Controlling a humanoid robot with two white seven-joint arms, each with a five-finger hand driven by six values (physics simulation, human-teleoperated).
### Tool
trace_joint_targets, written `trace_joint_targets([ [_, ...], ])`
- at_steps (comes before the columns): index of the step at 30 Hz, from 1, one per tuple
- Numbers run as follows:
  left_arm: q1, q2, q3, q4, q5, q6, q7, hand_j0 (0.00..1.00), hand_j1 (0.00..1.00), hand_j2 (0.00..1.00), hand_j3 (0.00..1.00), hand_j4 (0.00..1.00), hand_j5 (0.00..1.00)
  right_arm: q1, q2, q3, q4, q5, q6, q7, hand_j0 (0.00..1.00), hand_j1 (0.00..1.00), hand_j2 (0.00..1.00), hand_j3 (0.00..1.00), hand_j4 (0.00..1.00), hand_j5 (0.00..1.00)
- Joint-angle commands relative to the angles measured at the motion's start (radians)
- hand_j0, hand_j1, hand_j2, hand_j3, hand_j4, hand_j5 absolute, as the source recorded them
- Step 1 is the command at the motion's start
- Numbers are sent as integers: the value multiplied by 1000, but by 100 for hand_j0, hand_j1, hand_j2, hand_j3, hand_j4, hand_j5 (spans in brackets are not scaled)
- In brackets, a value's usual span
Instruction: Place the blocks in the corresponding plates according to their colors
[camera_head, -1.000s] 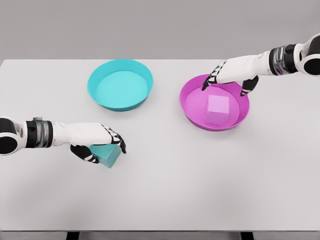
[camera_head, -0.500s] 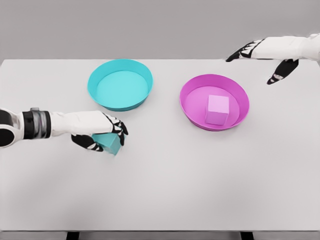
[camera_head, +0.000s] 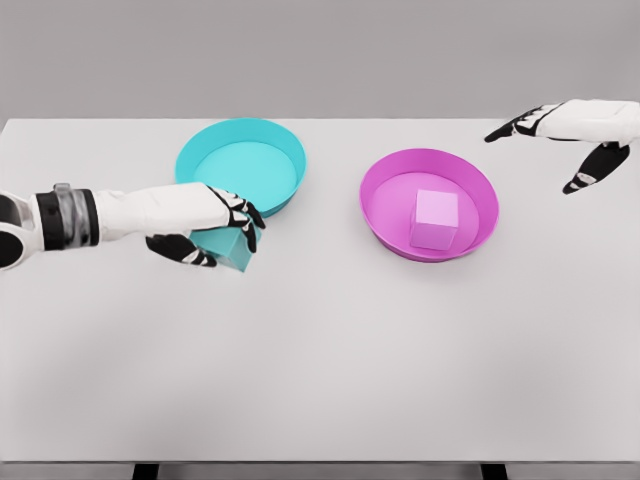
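The left hand (camera_head: 205, 228) is squeezing the teal block (camera_head: 226, 248) tight, holding it just beside the teal plate (camera_head: 240, 167) so it can go in. The pink block (camera_head: 435, 219) is sitting inside the pink plate (camera_head: 429, 204). The right hand (camera_head: 577, 140) is hanging off to the side, its fingers loose, holding nothing.

White table (camera_head: 330, 360) — teal plate (camera_head: 240, 168) and magenta plate (camera_head: 429, 204) on it.
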Motion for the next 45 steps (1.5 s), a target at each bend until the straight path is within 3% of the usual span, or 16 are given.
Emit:
trace_joint_targets([
  [1, 0, -27, 17, 24, 5, 3, 0, 57, 57, 57, 57, 57, 57, 3, -2, -5, 5, 17, 3, 0, 100, 100, 100, 100, 100, 100],
  [4, 0, -67, 52, 63, 5, 5, 0, 57, 57, 57, 57, 57, 57, 29, 7, -5, 17, 29, 3, 0, 100, 100, 100, 100, 100, 100],
  [17, -104, -262, 55, 328, 2, 6, 0, 57, 57, 57, 57, 57, 57, 34, 13, -17, 19, 83, 3, 0, 100, 100, 100, 100, 100, 100],
  [28, -189, -411, 55, 612, -4, 6, 0, 58, 58, 58, 58, 58, 58, 35, -5, -20, 11, 77, 3, 0, 100, 100, 100, 100, 100, 100],
  [31, -202, -426, 55, 656, -6, 8, 0, 58, 58, 58, 58, 58, 58, 37, -11, -20, 11, 75, 3, 0, 100, 100, 100, 100, 100, 100],
  [34, -225, -438, 56, 705, -6, 9, 0, 58, 58, 58, 58, 58, 58, 37, -63, -22, 2, 78, 3, 0, 100, 100, 100, 100, 100, 100],
  [45, -258, -466, 72, 856, -7, 9, 0, 58, 58, 58, 58, 58, 58, 37, -65, -20, -18, 81, 3, 0, 100, 100, 100, 100, 100, 100],
])
